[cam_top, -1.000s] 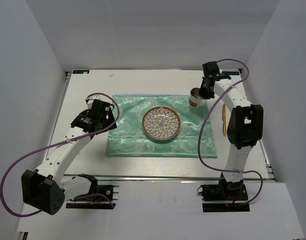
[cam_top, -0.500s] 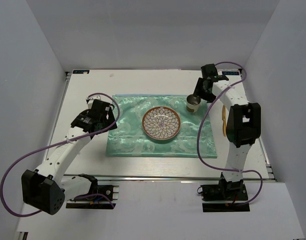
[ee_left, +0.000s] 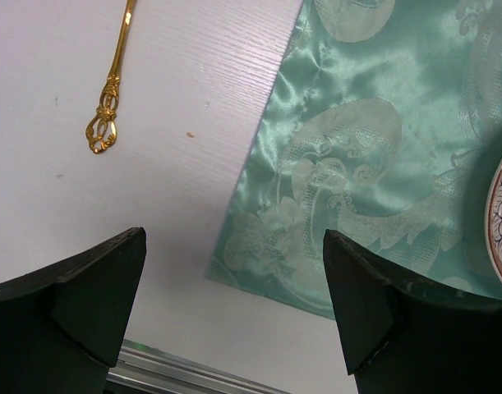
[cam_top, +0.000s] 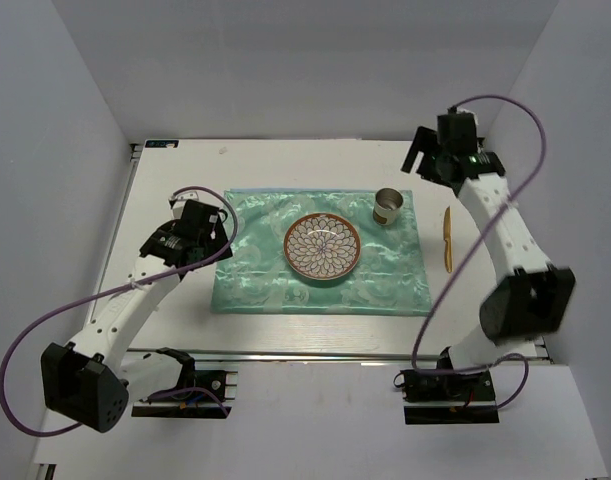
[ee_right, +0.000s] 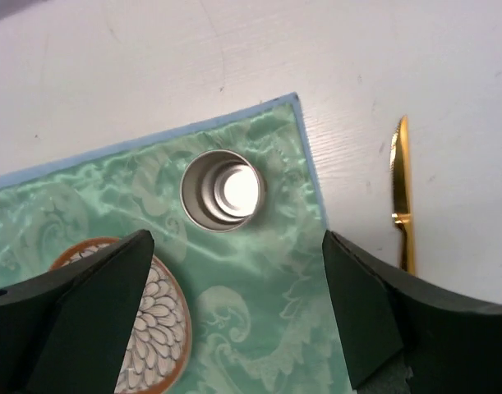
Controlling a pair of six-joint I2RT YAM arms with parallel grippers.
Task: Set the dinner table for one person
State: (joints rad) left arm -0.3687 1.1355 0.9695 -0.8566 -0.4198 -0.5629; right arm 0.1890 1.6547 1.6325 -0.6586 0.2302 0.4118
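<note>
A patterned plate lies in the middle of the green cloth on the white dinner table. A metal cup stands upright on the cloth's far right corner. My right gripper hovers open behind and right of it, apart from it. In the right wrist view the cup sits ahead of the open right gripper. A gold knife lies on the table right of the cloth. My left gripper is open and empty over the cloth's near left corner, with a gold utensil handle to its left.
White walls enclose the table on three sides. A metal rail runs along the near edge, seen also in the left wrist view as a rail. The left arm stretches over the table's left side, hiding the gold utensil from above.
My right gripper set the cup down on the cloth's far right corner, opened, and pulled away up and to the right. The left arm has stayed put.
</note>
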